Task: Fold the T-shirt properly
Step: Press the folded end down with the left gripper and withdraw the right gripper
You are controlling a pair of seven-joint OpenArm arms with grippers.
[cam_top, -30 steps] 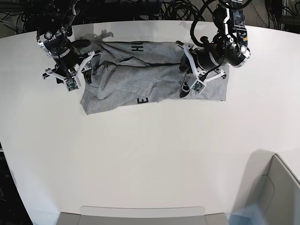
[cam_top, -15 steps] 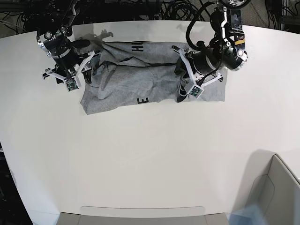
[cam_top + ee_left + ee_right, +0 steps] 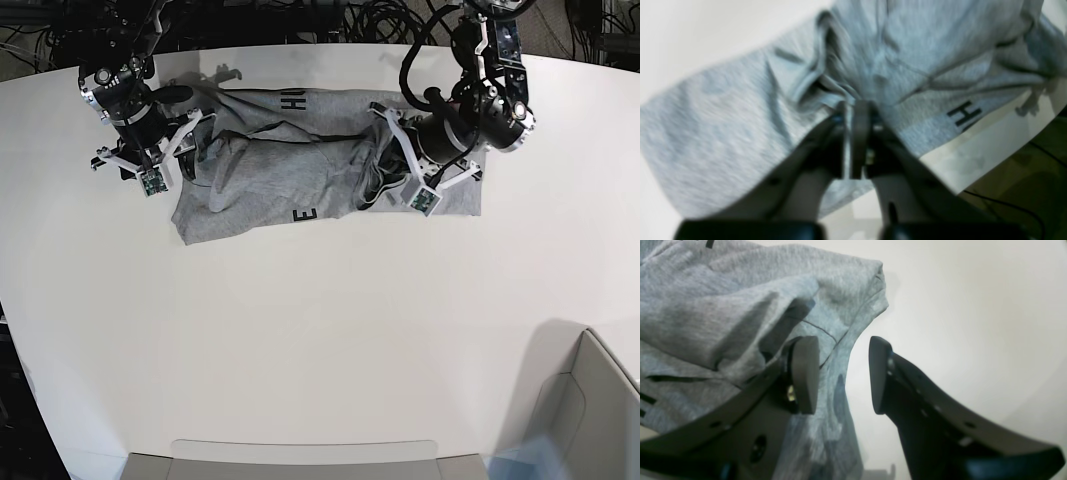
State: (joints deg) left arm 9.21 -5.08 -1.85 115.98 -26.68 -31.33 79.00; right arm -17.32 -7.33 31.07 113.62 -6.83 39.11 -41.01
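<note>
Heather-grey cotton T-shirt [image 3: 300, 170] lies rumpled, barely folded, on desk; left gripper [image 3: 853, 115] jaws clamped on fabric, right gripper [image 3: 840, 373] jaws apart

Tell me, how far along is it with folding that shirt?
Early on, I'd judge. The T-shirt lies rumpled on the white table, partly doubled over so only bits of black lettering show; no neat fold yet. In hand: the left gripper is pinched shut on a bunched ridge of cloth. The right gripper hangs open at the shirt's edge, holding nothing. Smoothing and all proper folds remain.
</note>
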